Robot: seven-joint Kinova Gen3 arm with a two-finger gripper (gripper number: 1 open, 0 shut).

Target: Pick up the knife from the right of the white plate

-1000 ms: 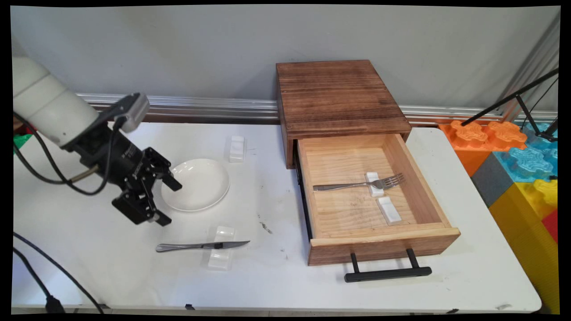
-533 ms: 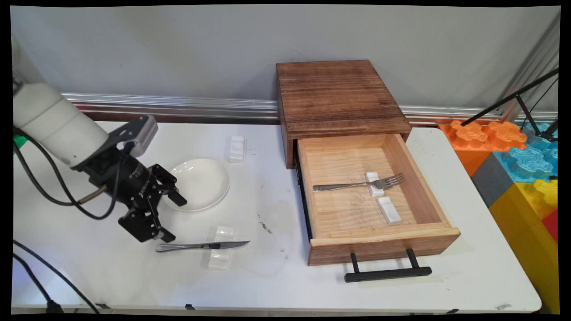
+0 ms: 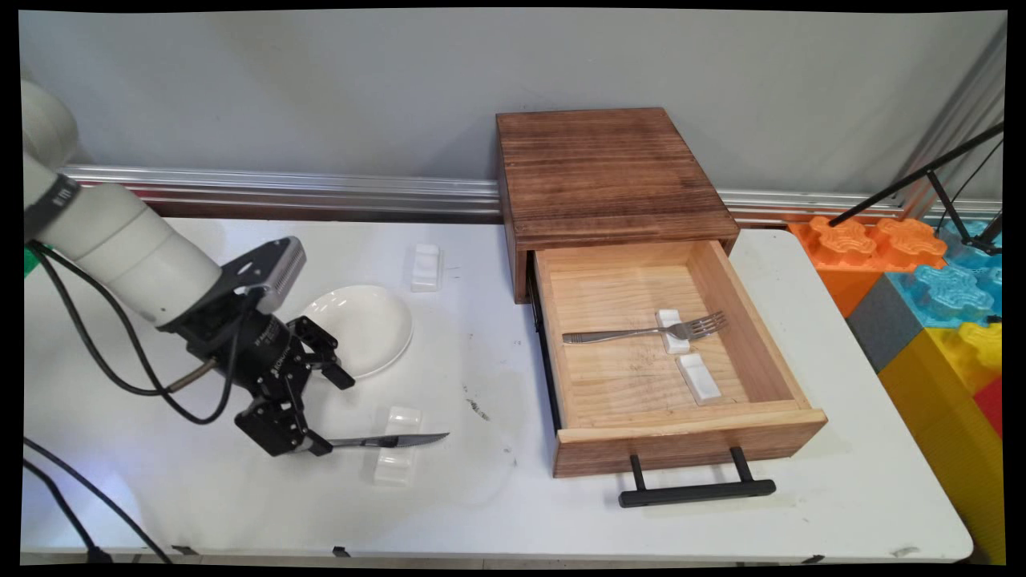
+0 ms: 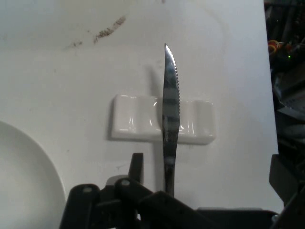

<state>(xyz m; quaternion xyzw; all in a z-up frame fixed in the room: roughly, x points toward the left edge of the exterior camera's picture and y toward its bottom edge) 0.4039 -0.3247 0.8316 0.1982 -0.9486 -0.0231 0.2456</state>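
Knife [image 3: 390,440] across rest [image 3: 397,445]; plate [image 3: 365,329] behind; drawer [image 3: 769,353] right, holding fork [image 3: 645,332].

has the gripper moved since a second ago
Yes. In the main view the gripper has come down and toward the table's near side, from beside the white plate to the handle end of the knife, which lies unmoved on its white rest.
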